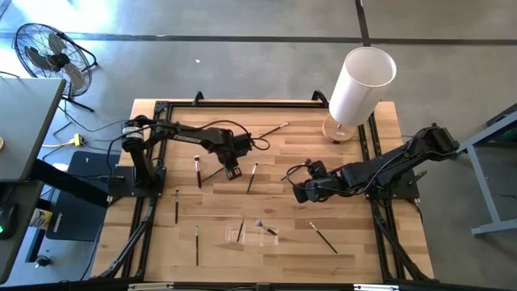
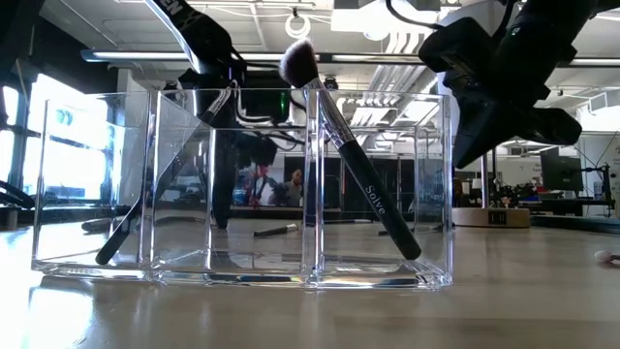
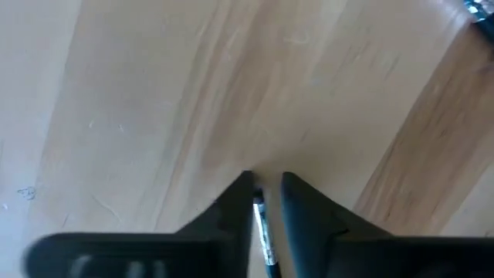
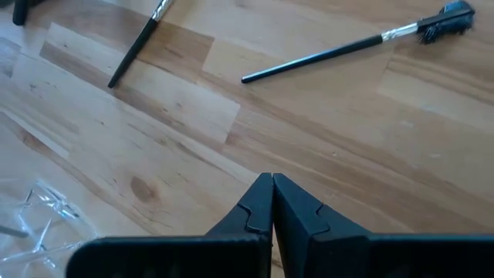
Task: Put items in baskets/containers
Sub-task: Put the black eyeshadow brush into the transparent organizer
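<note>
My left gripper points down at the table left of centre, closing on a thin dark brush that lies on the wood. My right gripper hangs shut and holds nothing, right of centre. The clear holder stands near the front edge. In the low view a brush with a fluffy tip and a second dark brush lean inside the holder. More brushes lie flat on the table. My left gripper is about to pinch the brush between its two fingers at the silver ferrule. The fingers come from above, pointing down, one on each side of the brush and across its length. The brush lies flat on the table.
A tall white cylinder on a round wooden base stands at the far right corner. Black rails run along the table's left and right sides. Two brushes lie on the wood beyond my right gripper. A fan stands on the floor.
</note>
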